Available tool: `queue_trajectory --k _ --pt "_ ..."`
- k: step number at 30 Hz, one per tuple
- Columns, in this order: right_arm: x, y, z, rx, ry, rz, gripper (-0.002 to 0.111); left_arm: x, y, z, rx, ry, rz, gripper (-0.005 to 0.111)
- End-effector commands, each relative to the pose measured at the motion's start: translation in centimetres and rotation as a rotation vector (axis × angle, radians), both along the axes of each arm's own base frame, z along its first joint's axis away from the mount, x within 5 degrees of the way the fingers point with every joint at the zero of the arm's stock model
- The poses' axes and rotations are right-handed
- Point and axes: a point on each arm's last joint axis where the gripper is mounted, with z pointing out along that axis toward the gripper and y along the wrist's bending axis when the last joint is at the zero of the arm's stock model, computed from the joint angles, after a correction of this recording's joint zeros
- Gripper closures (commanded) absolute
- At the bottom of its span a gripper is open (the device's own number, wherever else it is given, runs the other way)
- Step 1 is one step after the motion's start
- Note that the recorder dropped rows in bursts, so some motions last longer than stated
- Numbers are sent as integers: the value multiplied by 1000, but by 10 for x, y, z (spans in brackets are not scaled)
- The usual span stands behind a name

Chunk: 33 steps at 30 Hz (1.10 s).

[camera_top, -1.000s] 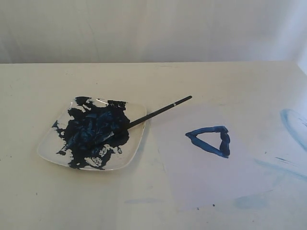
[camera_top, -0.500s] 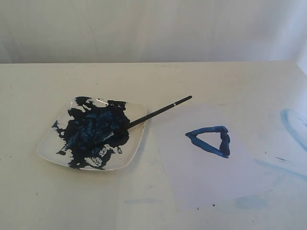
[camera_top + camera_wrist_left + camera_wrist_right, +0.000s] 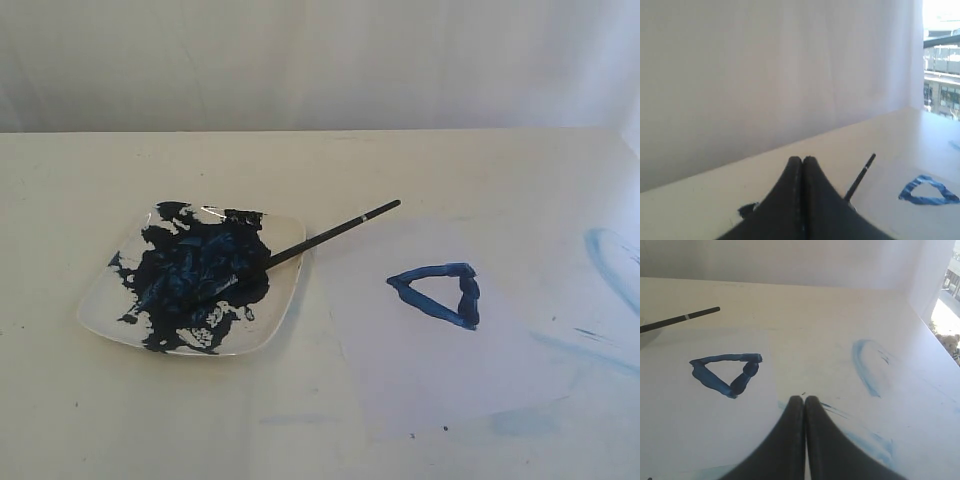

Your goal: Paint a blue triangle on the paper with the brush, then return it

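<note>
A rounded-square plate of glossy white ware sits on the cream, matte counter, most of its face buried under a thick, ridged smear of dark blue paint that looks nearly black. The brush, a long thin black stick with a narrow silver band near its far end, lies with its tip sunk in that paint and its handle slanting up over the plate's rim and out past it. Just beside the plate, on the side the handle points to, lies the paper, a thin flat sheet, pale white with a faint lavender cast, its near edge close to the plate's rim but not under it. On the paper, well clear of the plate and of the brush's end, is the blue triangle: a small outline in thick, uneven, wet-looking strokes, lumpier along the side farthest from the plate. Farther from the plate than the paper, faint light-blue smears curve across the bare counter. A plain white backdrop rises behind the plate. The left fingers, black and tapering, are clenched tip to tip with nothing between them, with the brush handle in sight beyond them. The right fingers, the same smooth black, are likewise pressed together and empty, held up short of the paper.
</note>
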Motion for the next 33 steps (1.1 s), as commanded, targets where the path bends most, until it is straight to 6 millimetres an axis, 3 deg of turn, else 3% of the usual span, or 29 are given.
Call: queue_trajectory --k 1,7,8,11,14,15,16,17,18,19,21,23,25,27,33 --pt "0 0 0 -12 -12 4 108 -22 7 6 -22 -147 29 107" --pt "0 0 0 -11 -11 4 108 -28 7 3 -51 -174 12 107" --pt "0 0 0 -11 -11 4 108 -27 6 -1 -152 -119 -10 107" --pt "0 0 0 -9 -11 4 108 -17 18 -14 -813 191 -4 107" --pt "0 0 0 -9 -11 4 108 -8 23 -40 -1433 508 -49 107" --pt "0 0 0 -9 -11 4 108 -6 22 -54 -1610 576 -111 107" --pt "0 0 0 -9 -11 4 108 -6 23 -53 -1668 566 -128 107" --pt "0 0 0 -9 -11 4 108 -3 27 -66 -1629 611 40 107" --pt "0 0 0 -9 -11 4 108 -2 27 -70 -1570 611 98 107" --pt "0 0 0 -9 -11 4 108 -2 29 -75 -1400 584 188 107" --pt "0 0 0 -9 -11 4 108 -2 30 -81 -1002 496 295 107" --pt "0 0 0 -9 -11 4 108 -2 32 -90 -496 431 383 107" --pt "0 0 0 -9 -11 4 108 -6 37 -105 -36 464 447 107" --pt "0 0 0 -3 -10 4 108 -7 37 -110 99 476 441 107" --pt "0 0 0 2 -9 5 108 -7 42 -108 98 456 526 107"
